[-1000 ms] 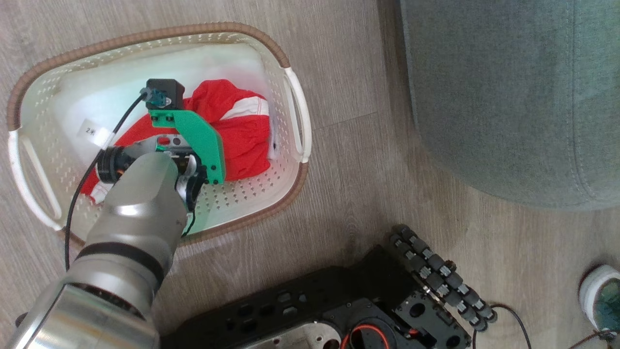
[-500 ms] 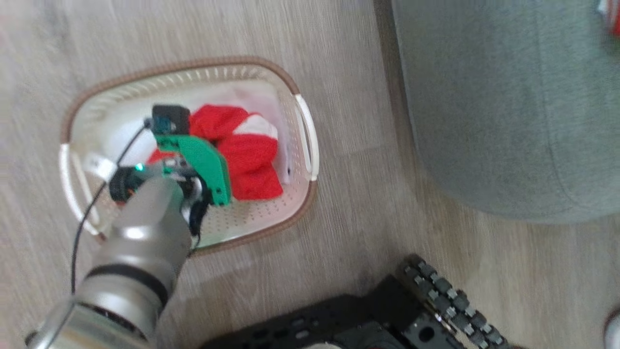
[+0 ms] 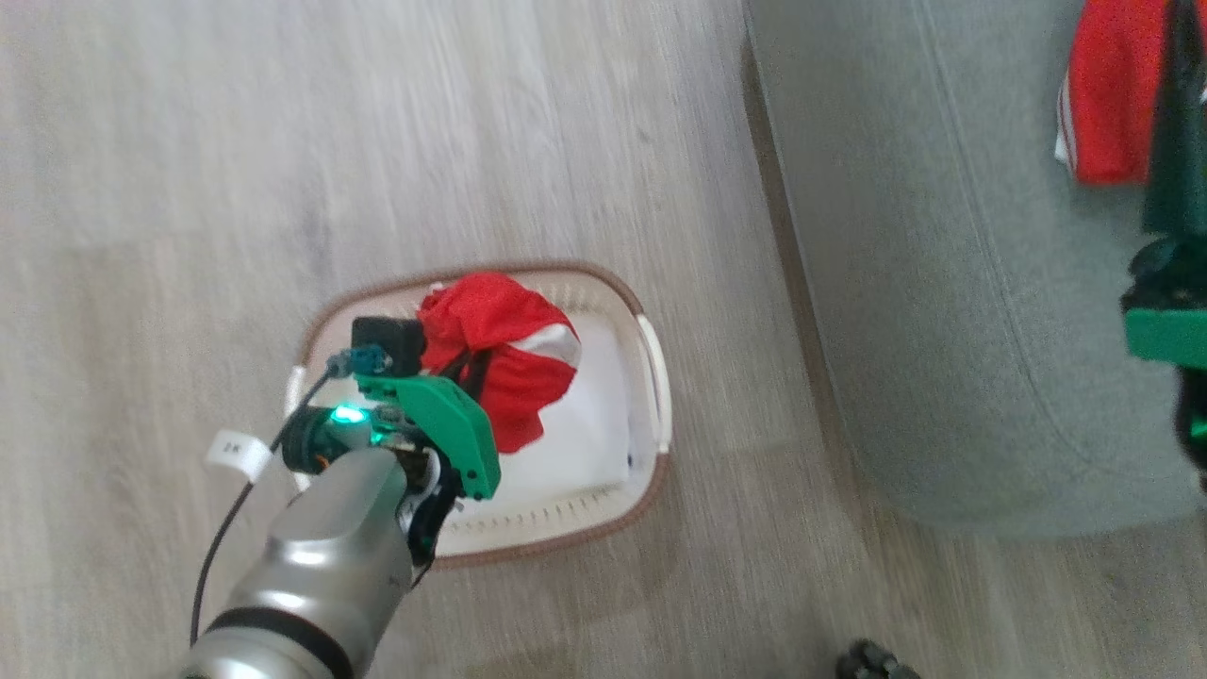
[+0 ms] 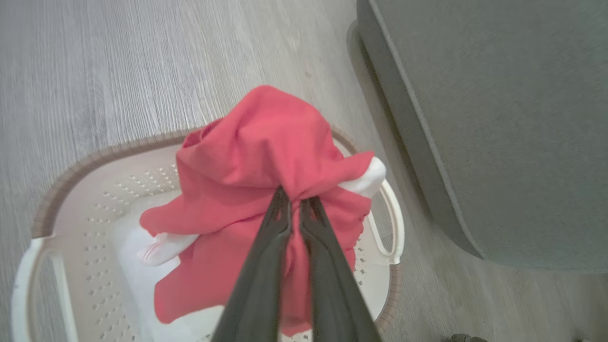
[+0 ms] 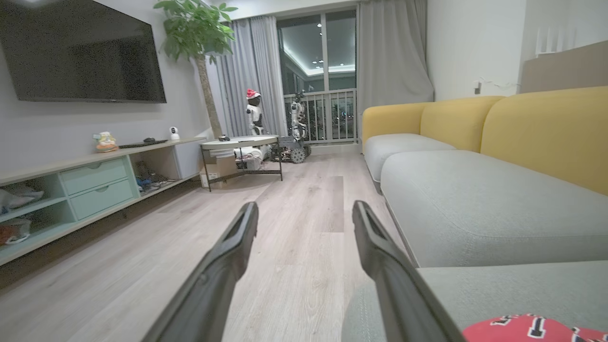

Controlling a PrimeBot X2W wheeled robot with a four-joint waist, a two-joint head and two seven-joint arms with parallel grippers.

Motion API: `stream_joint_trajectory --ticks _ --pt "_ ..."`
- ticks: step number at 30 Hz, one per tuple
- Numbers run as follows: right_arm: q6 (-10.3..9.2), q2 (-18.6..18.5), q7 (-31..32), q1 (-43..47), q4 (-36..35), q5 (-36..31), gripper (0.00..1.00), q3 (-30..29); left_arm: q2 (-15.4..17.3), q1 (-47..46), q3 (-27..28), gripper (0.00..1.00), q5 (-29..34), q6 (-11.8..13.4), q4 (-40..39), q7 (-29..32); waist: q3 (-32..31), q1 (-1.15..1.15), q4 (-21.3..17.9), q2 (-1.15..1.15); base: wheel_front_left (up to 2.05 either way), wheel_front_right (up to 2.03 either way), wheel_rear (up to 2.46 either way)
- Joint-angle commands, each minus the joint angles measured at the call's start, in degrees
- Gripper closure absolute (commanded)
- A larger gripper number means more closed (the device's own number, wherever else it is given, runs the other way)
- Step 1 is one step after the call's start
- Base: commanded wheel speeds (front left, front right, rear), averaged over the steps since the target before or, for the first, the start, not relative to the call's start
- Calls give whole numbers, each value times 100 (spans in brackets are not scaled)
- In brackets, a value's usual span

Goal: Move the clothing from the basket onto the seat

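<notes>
- The silvery left forearm (image 3: pixel 321 556) reaches in from the lower left of the head view. The left gripper (image 4: pixel 295 202) points down, its fingers pinched tight on a fold of a bright red shiny garment with white trim (image 4: pixel 266 142).
- That garment hangs bunched over the small cream perforated plastic basket with a brown woven-look rim (image 4: pixel 95 156) (whether its hem touches the bottom I cannot tell).
- To the right, the large grey fabric seat cushion (image 3: pixel 943 283) bears a second red garment with white stripes (image 3: pixel 1099 104).
- The right gripper (image 5: pixel 304 209) is level near the seat's edge, fingers spread wide and holding nothing.
</notes>
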Motion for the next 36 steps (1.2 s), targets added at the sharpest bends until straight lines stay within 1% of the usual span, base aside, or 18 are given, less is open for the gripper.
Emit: stream_joint_trajectory --ticks 1,5,6,8,11,16,23,31,36 --pt "-1 -101 -28 147 -119 -35 0 89 45 32 79 100 -13 -39 -150 -126 -624 0 371 -1 0 0 0" --pt "-1 -55 -28 362 15 -80 0 180 45 72 38 100 60 -62 -355 -244 -1010 0 533 -1 0 0 0" --pt "-1 -55 -28 362 15 -80 0 180 45 72 38 100 60 -62 -355 -244 -1010 0 533 -1 0 0 0" --pt "-1 -26 -28 502 84 -97 0 229 51 47 94 100 157 -26 -541 -261 -1177 0 614 -1 0 0 0" --pt "-1 33 -28 735 197 -116 0 304 189 58 279 100 462 125 -1116 -266 -1418 0 717 -1 0 0 0" --pt "-1 225 -28 1116 332 -149 0 384 427 258 629 100 925 271 -2213 -267 -1772 0 844 -1 0 0 0" --pt "-1 402 -28 1495 427 -266 0 725 701 319 675 100 1288 346 -3309 -261 -2178 0 943 -1 0 0 0" --pt "-1 496 -28 1750 575 -328 0 1119 1034 136 697 100 1343 494 -4524 185 -2485 0 982 -1 0 0 0" --pt "-1 507 -28 1800 619 -320 0 1343 1200 91 740 100 1322 620 -5092 485 -2577 0 969 -1 0 0 0"
